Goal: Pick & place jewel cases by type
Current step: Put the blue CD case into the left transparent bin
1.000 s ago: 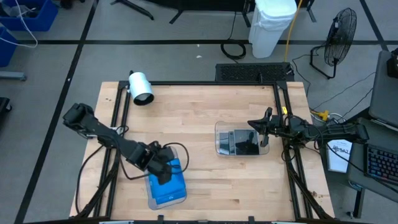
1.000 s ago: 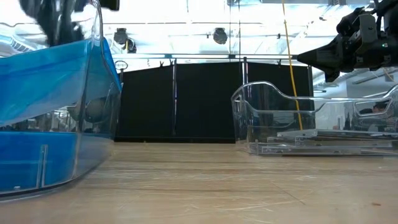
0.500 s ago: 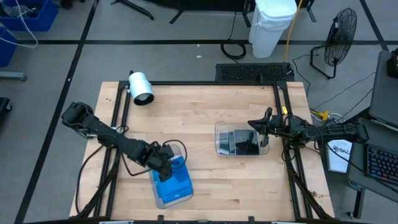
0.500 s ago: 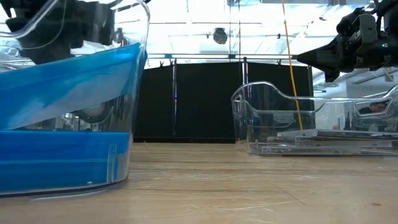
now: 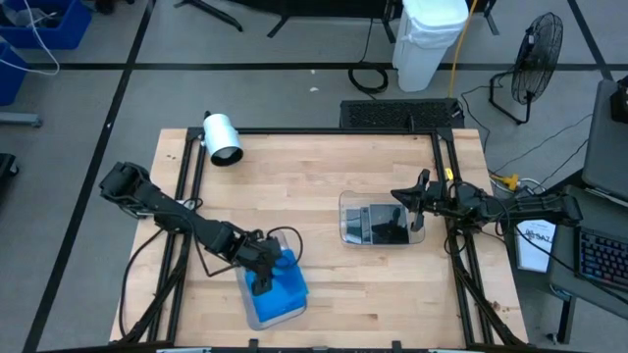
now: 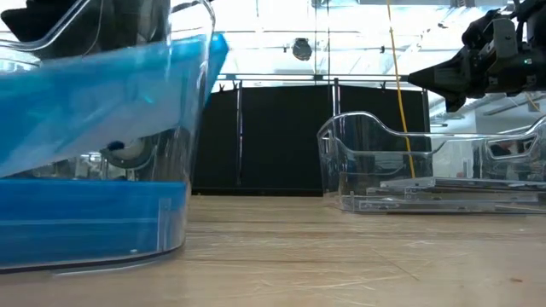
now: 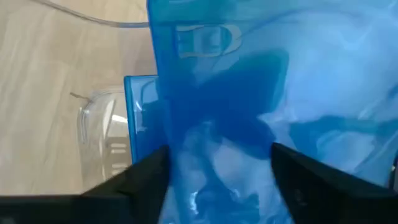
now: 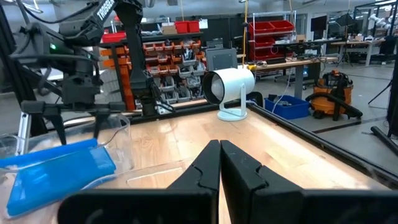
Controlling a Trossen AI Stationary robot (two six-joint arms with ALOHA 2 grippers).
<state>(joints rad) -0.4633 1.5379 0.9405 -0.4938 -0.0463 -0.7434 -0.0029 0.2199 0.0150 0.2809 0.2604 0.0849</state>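
A clear tray [image 5: 291, 238] at the near left holds a flat stack of blue jewel cases [image 6: 77, 222]. One more blue jewel case [image 7: 217, 74] leans tilted on that stack, and its raised edge [image 6: 217, 43] pokes past the tray wall. My left gripper [image 5: 263, 282] reaches down into this tray, open, with the tilted case's face showing between its fingertips [image 7: 163, 155]. At the right, my right gripper [image 5: 397, 199] is shut and level above a second clear tray [image 5: 345, 208], where dark jewel cases [image 5: 383, 226] lie flat. My left gripper slants down from above into the near-left tray, its fingertips at the upper face [image 7: 217, 143] of the tilted blue case. Whether they touch the case I cannot tell. The case leans with its lower part on the blue stack.
A white cylindrical lamp [image 5: 222, 137] stands at the far left corner. Black frame rails [image 5: 186, 186] run along the table's left and right sides. Bare wood [image 5: 314, 167] lies between the two trays.
My left gripper has gone down into the near-left tray. The tray has slid and turned a little toward the table's right. The tilted blue case now sticks out past the tray wall.
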